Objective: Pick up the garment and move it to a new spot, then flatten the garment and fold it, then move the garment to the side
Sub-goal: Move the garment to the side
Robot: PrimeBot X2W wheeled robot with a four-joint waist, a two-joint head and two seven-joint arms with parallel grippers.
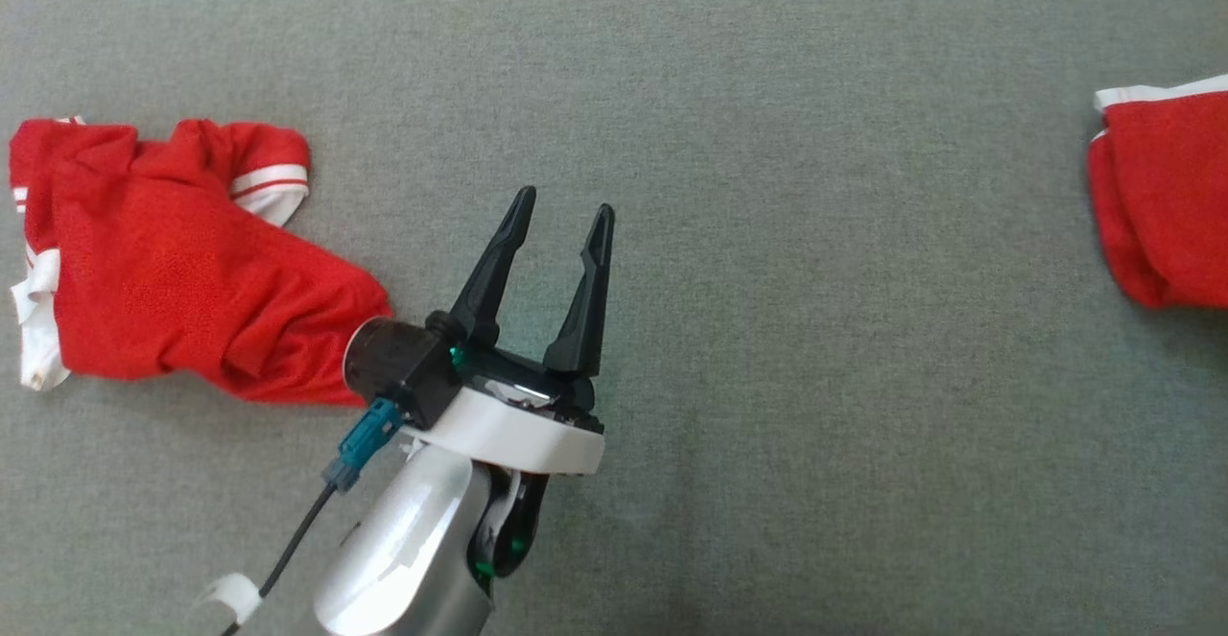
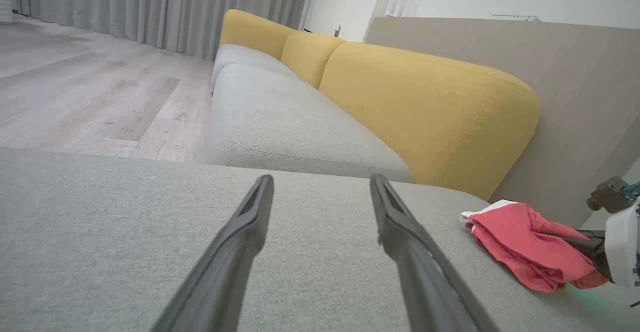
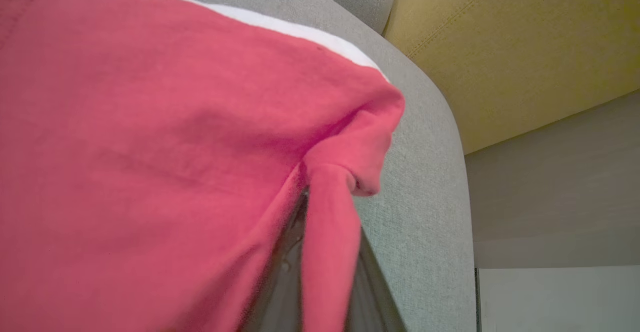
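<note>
Though garment (image 3: 150, 146) hides its fingers (image 3: 286, 267) (mostly) | right hand (image 2: 560, 239) clamps it

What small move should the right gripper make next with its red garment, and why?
Probably open the right gripper and let go: it is shut on the red garment, which rests folded at the right edge of the grey cushion.

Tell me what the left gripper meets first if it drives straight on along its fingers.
Nothing close: the open left gripper points across the bare grey cushion, with nothing lying in its line. Beyond that edge the sofa seat looks next, though depth is unclear.
</note>
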